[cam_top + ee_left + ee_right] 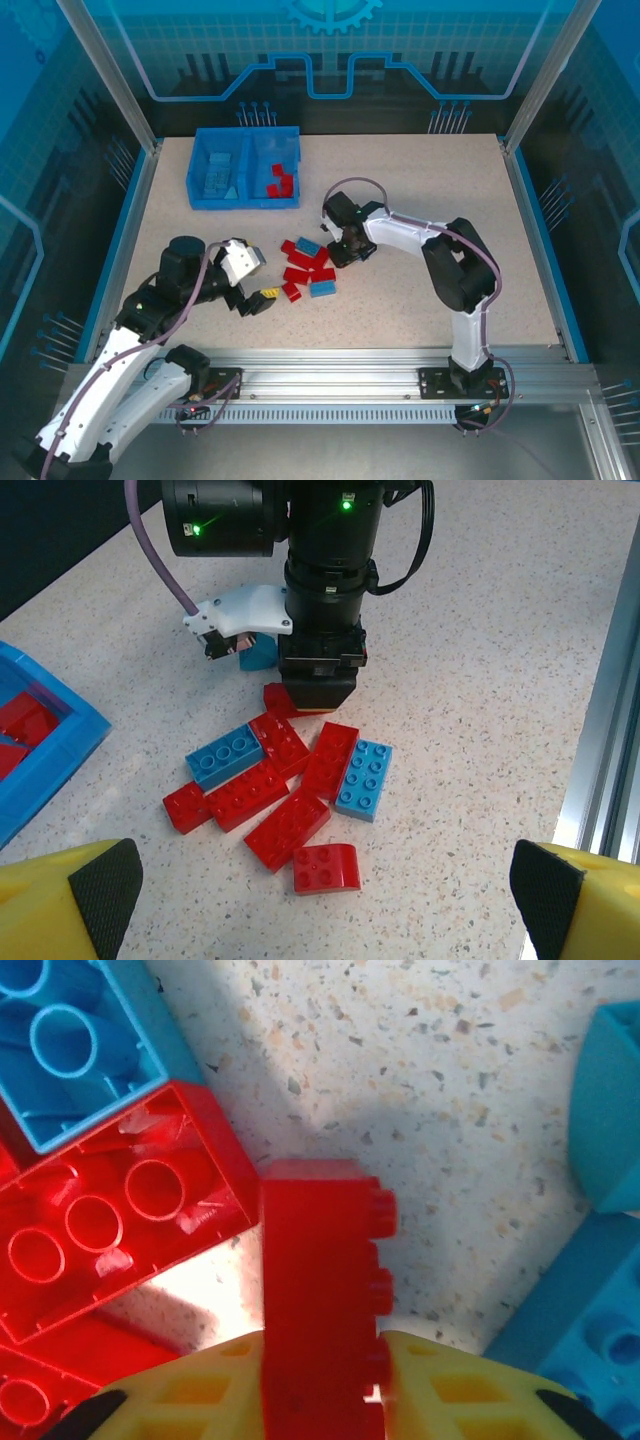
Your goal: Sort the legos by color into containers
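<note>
The right gripper [322, 1400] has its jaws clenched on a red rectangular plastic brick [320, 1260] at the right edge of the red-and-blue brick pile [290, 790] mid-counter [420, 330]. The left gripper [256, 299], jaws released, hovers left of the pile. The blue rectangular plastic bin [243, 204] sits far left.

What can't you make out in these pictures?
Top view: the fingertips of the right claw, hidden under its own wrist.
Right wrist view: the lower end of the held red brick, cut off by the bottom edge.
Left wrist view: most of the blue bin, cut off by the left edge.
Top view: its bricks, too small to count.
</note>
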{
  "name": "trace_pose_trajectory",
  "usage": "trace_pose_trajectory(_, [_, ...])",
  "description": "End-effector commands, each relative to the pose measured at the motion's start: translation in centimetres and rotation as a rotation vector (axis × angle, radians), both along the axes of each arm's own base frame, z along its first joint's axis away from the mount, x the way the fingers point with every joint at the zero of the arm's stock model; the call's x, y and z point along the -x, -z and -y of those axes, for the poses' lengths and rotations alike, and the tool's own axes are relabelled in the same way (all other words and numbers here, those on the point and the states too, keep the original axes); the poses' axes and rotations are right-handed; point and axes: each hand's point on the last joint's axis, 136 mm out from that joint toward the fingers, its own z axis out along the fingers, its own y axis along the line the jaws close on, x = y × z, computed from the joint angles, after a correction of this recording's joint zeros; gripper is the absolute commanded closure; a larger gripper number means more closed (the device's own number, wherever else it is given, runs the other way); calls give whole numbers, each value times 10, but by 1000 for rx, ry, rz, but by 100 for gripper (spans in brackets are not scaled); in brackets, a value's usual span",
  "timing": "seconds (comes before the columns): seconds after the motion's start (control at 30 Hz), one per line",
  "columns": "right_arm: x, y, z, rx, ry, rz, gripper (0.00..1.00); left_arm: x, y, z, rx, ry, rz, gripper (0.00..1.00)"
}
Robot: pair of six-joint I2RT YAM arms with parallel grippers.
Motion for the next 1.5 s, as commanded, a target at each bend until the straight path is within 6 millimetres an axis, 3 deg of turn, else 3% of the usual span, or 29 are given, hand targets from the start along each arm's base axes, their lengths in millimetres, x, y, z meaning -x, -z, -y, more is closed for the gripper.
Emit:
trace_pose_trajectory(0.0, [-3,-4,-11,-21,-10,6,75,-4,-3,-1,-12,-1,47,1])
trace_pose_trajectory(0.13, [-7,-29,-10,-35,8,59,82,-6,-5,-4,-12,-24,62,1])
trace_pose_trajectory(0.23, [-10,-72,-14,-90,23,155,83,-12,-13,-9,10,-83,93,1])
trace_pose_trajectory(0.37, [-13,-139,-38,-245,25,279,82,-39,-31,-36,79,-342,121,1])
trace_pose_trajectory(0.47, [-29,-175,-59,-356,55,347,81,-50,-36,-57,90,-479,113,1])
trace_pose_trajectory(0.57, [-61,-199,-72,-375,104,426,81,-57,-38,-79,89,-603,110,1])
trace_pose_trajectory(0.67, [-98,-204,-87,-360,138,487,81,-60,-38,-96,76,-681,118,1])
trace_pose_trajectory(0.83, [-147,-201,-127,-381,125,537,81,-61,-43,-113,85,-771,142,1])
trace_pose_trajectory(1.0, [-184,-180,-167,-423,94,549,80,-60,-43,-120,66,-800,156,1])
trace_pose_trajectory(1.2, [-203,-161,-203,-546,76,576,78,-59,-43,-120,67,-801,147,1])
trace_pose_trajectory(1.33, [-211,-148,-213,-598,105,580,77,-59,-43,-120,69,-802,145,1])
trace_pose_trajectory(1.47, [-214,-153,-216,-635,127,586,62,-59,-44,-122,68,-811,150,1])
